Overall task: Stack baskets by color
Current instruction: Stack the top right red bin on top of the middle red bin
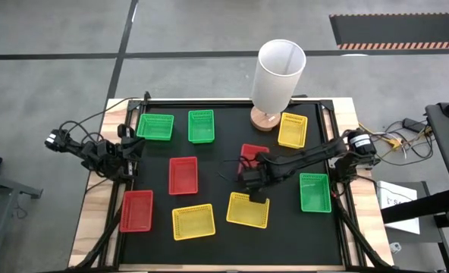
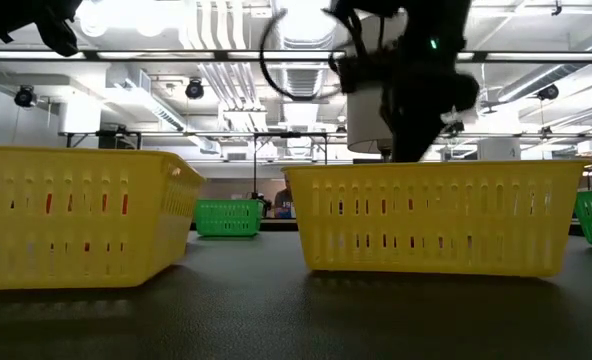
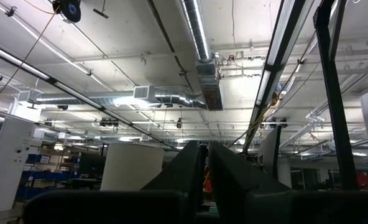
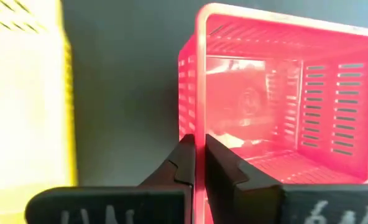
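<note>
step in hand: grasping a red basket [image 4: 277,99] at centre-right of the high view; right gripper [image 4: 199,163] fingers are clamped on its side wall. next move, as judged: lift clear and carry to another red basket [image 1: 183,175] at centre. left gripper [image 3: 204,171] waits at left, fingers together.

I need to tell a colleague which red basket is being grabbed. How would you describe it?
Start at the tall white cylinder at the mat's far edge. Just in front of it lies a red basket, half hidden under the right end effector, which pinches its wall; the other two red baskets lie uncovered.
</note>
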